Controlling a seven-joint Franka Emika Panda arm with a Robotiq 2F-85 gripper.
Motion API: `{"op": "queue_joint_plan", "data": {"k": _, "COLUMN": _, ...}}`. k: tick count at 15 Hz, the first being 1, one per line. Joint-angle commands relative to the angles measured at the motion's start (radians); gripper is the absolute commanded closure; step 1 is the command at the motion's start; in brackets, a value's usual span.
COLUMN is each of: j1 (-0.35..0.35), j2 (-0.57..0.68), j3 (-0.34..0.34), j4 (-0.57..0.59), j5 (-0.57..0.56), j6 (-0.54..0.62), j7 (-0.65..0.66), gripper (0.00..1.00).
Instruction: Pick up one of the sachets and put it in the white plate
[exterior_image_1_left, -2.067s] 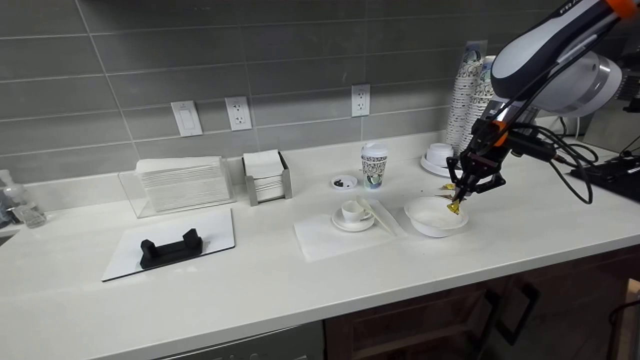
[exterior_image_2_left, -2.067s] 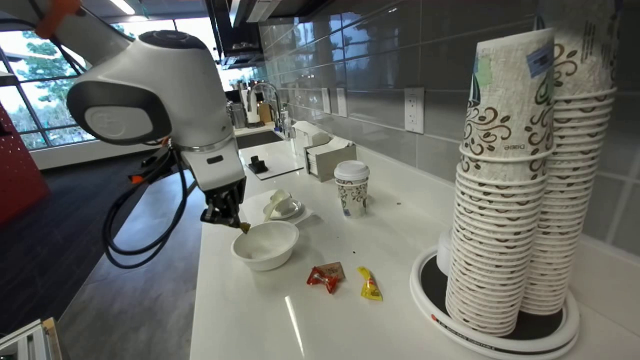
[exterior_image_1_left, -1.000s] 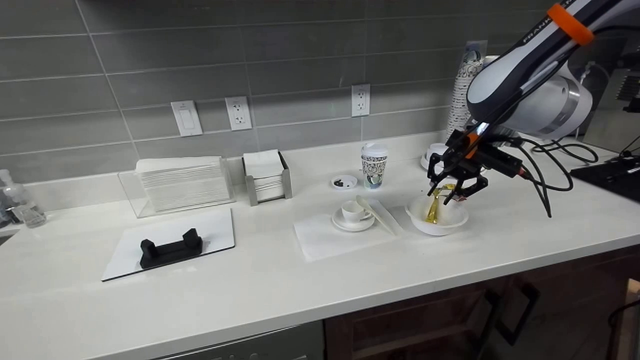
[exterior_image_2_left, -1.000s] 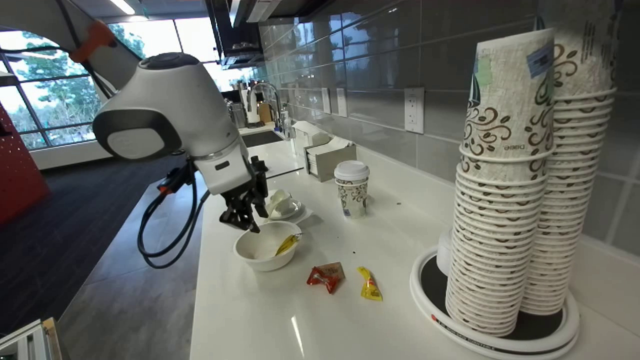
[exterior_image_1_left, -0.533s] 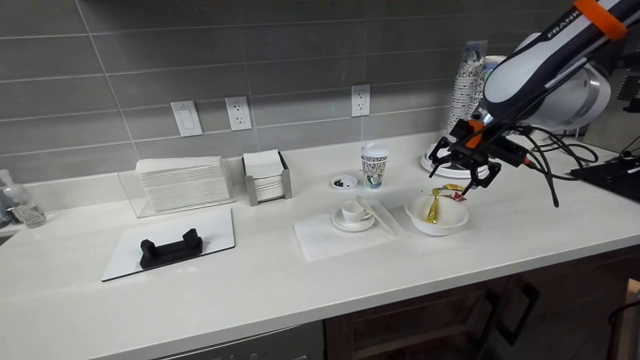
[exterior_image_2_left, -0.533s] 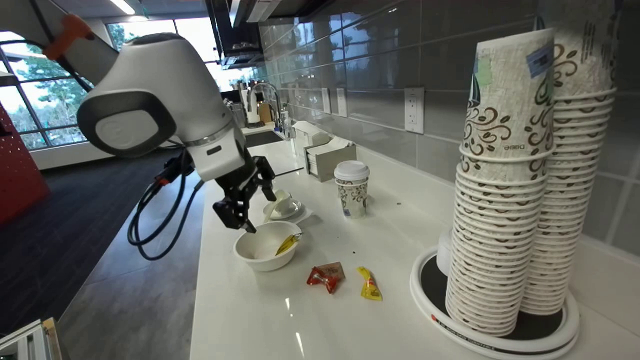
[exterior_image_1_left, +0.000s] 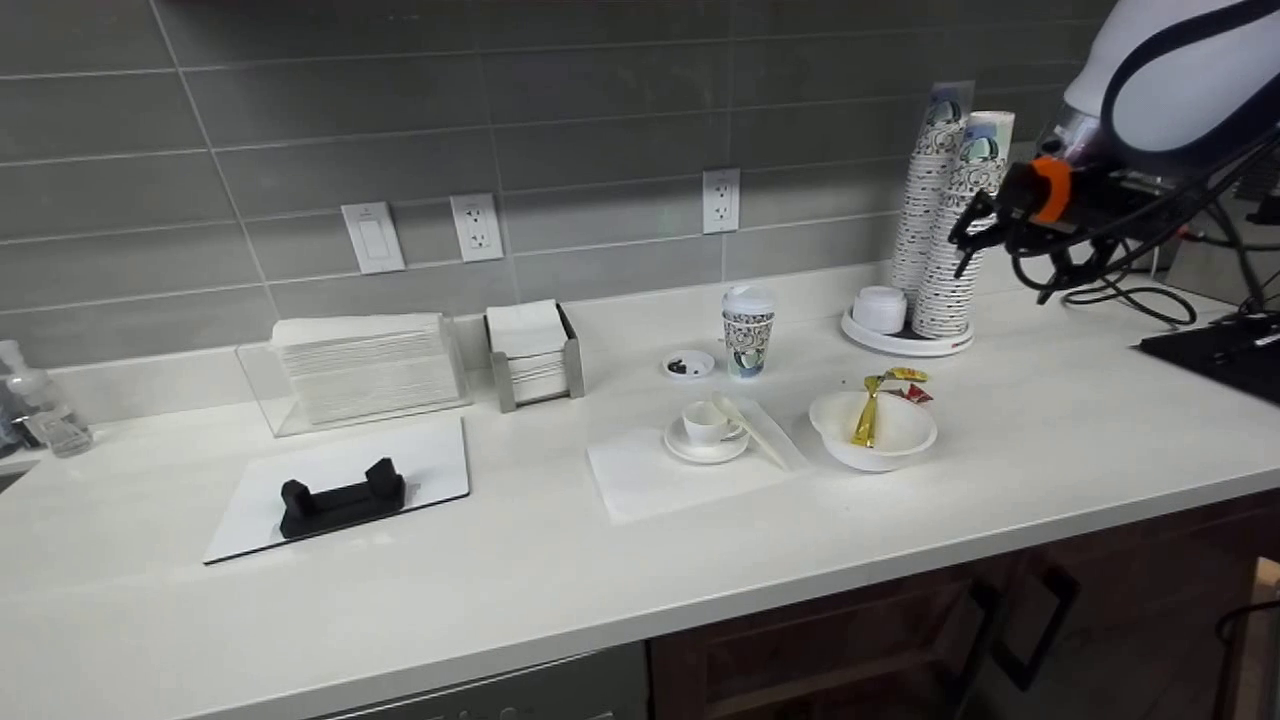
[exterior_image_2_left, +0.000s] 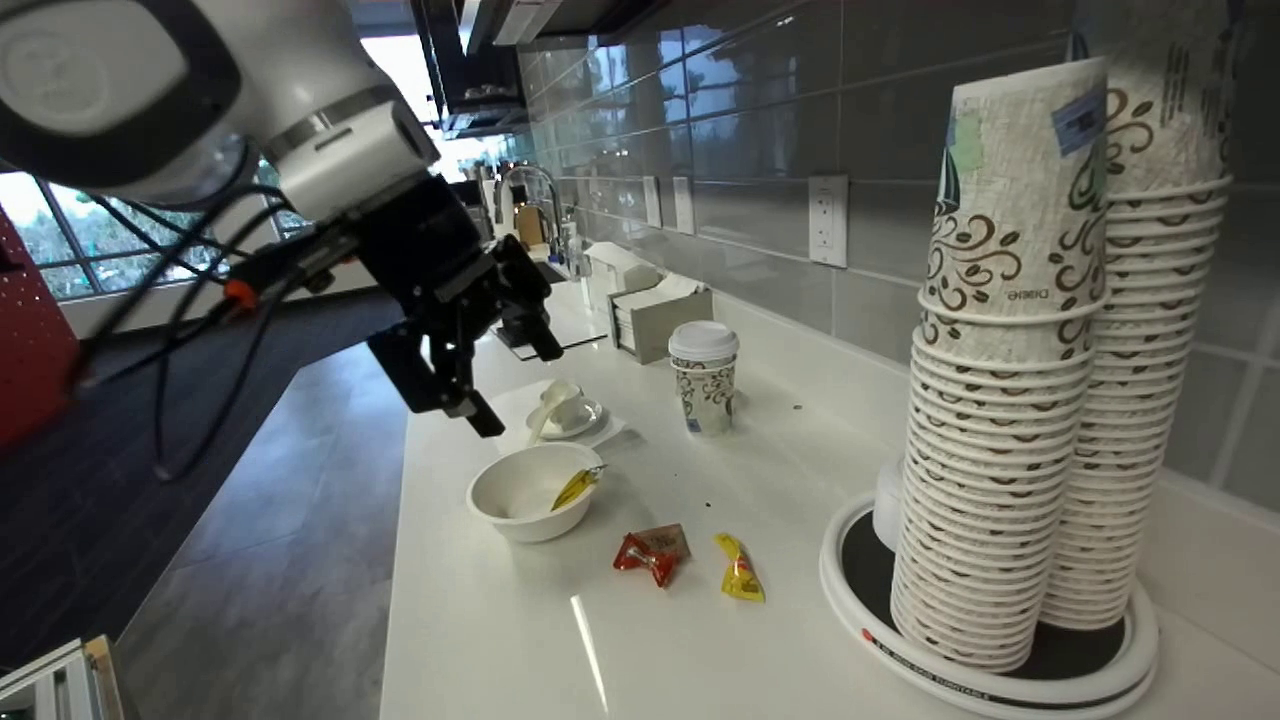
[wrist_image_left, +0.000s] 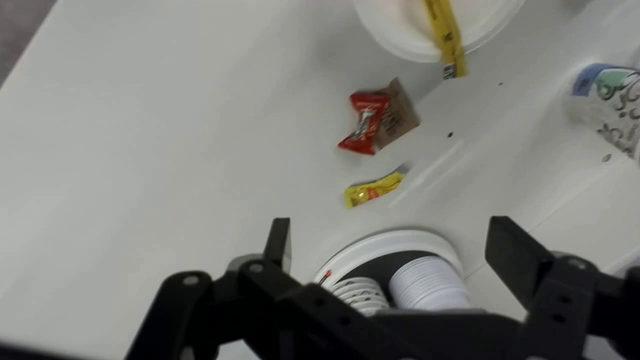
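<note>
A long yellow sachet (exterior_image_2_left: 576, 488) leans inside the white plate (exterior_image_2_left: 520, 527), one end over its rim. In the wrist view the same sachet (wrist_image_left: 446, 32) pokes past the edge of the white plate (wrist_image_left: 395, 44). Another yellow sachet (wrist_image_left: 375, 190) with a red mark lies on the counter beyond the plate. My gripper (exterior_image_1_left: 1003, 283) is raised, well above the counter and away from the plate. The wrist view shows the fingers of the gripper (wrist_image_left: 390, 225) wide apart, open, with nothing held between them.
A red-wrapped sweet (wrist_image_left: 367, 125) overlaps a brown packet (wrist_image_left: 398, 117) near the plate. Tall cup stacks (exterior_image_2_left: 1000, 480) stand on a round turntable (exterior_image_2_left: 850, 600) by the wall. A lidded cup (exterior_image_1_left: 748, 335) and a small cup on a saucer (exterior_image_1_left: 705, 453) are close by.
Two seconds ago the yellow sachet was in my gripper at the plate. It has been let go into the plate, the gripper has opened, and the arm has lifted up and back.
</note>
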Motion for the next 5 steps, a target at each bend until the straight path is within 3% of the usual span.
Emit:
{"op": "queue_joint_plan", "data": {"k": 1, "j1": -0.002, "j2": -0.029, "j3": -0.012, "j4": 0.000, "j5": -0.015, "j6": -0.028, "j7": 0.002, "gripper": 0.00}}
{"op": "queue_joint_plan", "data": {"k": 5, "j1": 0.009, "j2": -0.014, "j3": -0.014, "j4": -0.003, "j5": -0.014, "j6": -0.019, "j7": -0.001, "gripper": 0.00}}
